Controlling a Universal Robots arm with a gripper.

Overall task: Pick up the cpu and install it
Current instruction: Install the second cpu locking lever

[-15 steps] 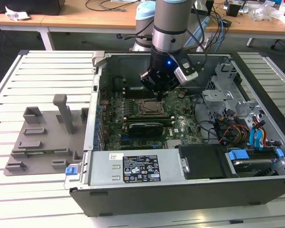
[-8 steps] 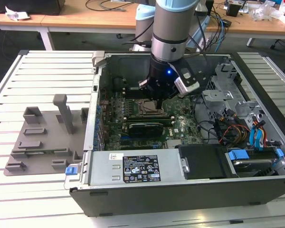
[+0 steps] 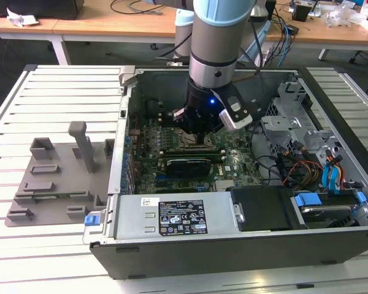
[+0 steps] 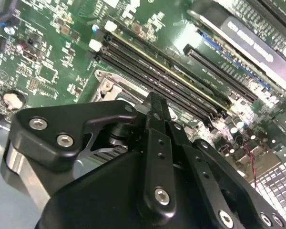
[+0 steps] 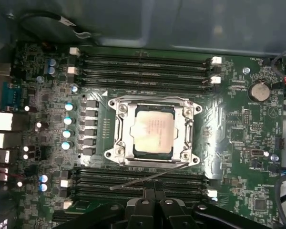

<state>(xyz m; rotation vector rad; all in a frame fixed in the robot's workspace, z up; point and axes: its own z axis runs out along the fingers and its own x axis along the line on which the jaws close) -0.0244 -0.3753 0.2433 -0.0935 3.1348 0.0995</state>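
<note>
the cpu (image 5: 153,130) lies flat in the motherboard socket frame (image 5: 152,131), at the middle of the first wrist view. the claw (image 3: 199,138) hangs just above it; it is clenched. the chip looks light, stiff and fragile, best held by opposite edges. memory slots (image 5: 143,67) at twelve and six o'clock crowd the socket.
</note>
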